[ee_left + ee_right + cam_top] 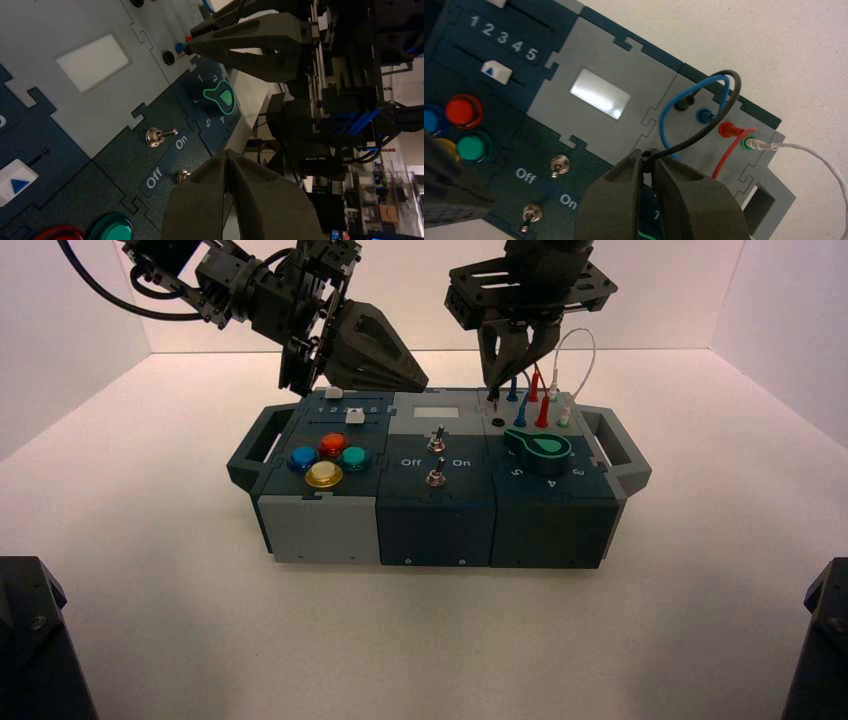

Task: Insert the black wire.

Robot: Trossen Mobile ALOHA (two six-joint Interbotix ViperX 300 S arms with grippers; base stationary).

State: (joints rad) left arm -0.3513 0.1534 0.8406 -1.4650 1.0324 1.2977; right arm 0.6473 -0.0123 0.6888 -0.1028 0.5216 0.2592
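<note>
Black wire point(704, 127); red button point(463, 110); green knob point(220, 97); yellow button point(323, 474), possibly amber.

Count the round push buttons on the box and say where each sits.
4, clustered at the box's left front: red button at the back, blue button left, green button right, yellow button nearest the front. None looks hidden.

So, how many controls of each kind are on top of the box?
Push buttons: 4 (blue button, red button, green button, yellow button)
Toggle switches: 2 (rear toggle, front toggle)
Sliders: 2 (rear slider, front slider)
Knob: 1
Total: 9
</note>
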